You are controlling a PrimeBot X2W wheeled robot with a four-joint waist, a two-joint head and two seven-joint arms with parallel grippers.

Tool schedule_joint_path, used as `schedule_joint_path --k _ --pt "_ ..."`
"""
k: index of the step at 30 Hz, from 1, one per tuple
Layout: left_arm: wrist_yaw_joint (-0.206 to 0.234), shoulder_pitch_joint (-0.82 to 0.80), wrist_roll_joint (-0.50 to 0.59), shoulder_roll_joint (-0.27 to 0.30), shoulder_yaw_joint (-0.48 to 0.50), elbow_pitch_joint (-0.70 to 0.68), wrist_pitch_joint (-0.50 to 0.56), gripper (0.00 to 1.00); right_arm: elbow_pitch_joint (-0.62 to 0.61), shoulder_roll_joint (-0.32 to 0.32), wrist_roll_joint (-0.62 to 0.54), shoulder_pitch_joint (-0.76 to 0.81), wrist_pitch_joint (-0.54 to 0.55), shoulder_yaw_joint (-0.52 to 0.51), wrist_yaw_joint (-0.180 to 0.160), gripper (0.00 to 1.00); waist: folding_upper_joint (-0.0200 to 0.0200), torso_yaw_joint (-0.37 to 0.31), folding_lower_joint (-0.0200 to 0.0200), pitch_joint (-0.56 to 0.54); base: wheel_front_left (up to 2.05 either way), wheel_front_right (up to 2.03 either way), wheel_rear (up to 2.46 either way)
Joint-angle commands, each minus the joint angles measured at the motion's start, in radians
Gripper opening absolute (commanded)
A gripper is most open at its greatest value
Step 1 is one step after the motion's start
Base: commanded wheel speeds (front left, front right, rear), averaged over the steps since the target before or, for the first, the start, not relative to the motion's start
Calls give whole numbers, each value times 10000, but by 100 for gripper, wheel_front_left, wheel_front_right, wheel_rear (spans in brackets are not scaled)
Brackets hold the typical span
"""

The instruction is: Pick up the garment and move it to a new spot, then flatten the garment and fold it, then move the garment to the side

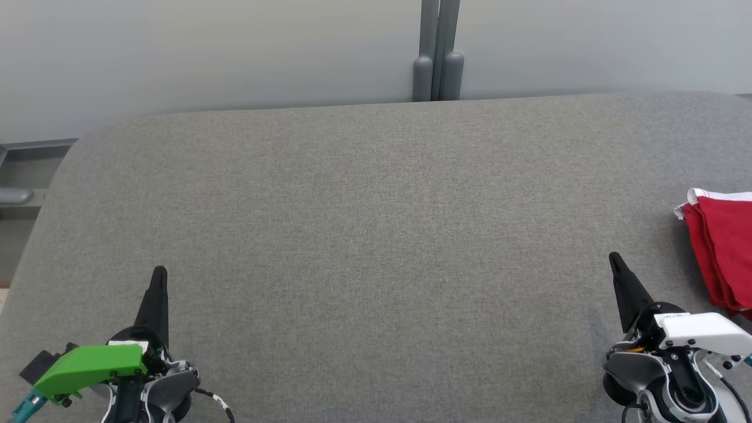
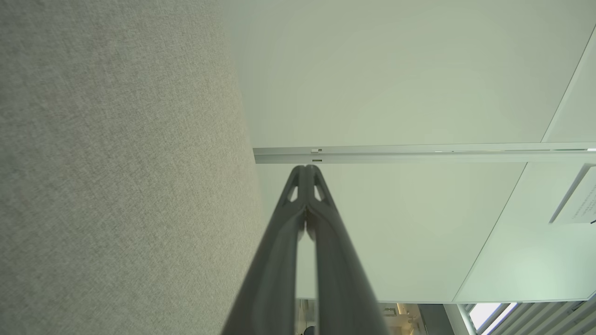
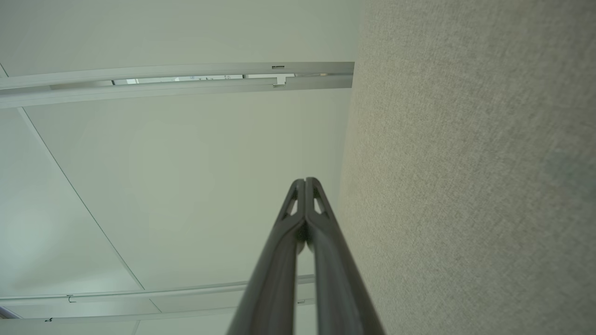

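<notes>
Just right of the right gripper (image 1: 615, 258) lies the folded garment (image 1: 724, 249).

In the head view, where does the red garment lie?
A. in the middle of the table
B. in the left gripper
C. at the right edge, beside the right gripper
C: the red garment lies at the right edge, just right of the right gripper.

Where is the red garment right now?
In the head view, the red garment lies on the grey surface at the picture's right edge, just beyond the right gripper and apart from it.
</notes>
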Motion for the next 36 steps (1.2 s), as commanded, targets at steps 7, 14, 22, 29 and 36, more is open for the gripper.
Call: schedule_joint_path --k 7,14,22,29,36 --pt "-61 -112 -9 2 41 -45 32 0 -30 -50 48 -94 24 -27 4 0 -1 -371 1 -264 0 0 0" --pt "-61 -111 -9 2 41 -45 31 0 -30 -50 48 -94 23 -26 4 0 -1 -371 1 -264 0 0 0" --pt "-61 -111 -8 2 40 -45 31 0 -30 -50 48 -94 23 -26 4 0 -1 -371 1 -264 0 0 0" --pt "-61 -111 -10 2 40 -46 31 0 -30 -50 49 -94 23 -26 4 0 -1 -371 1 -264 0 0 0" --pt "-62 -111 -9 2 40 -46 30 0 -30 -50 49 -94 23 -25 4 0 -1 -371 1 -264 0 0 0"
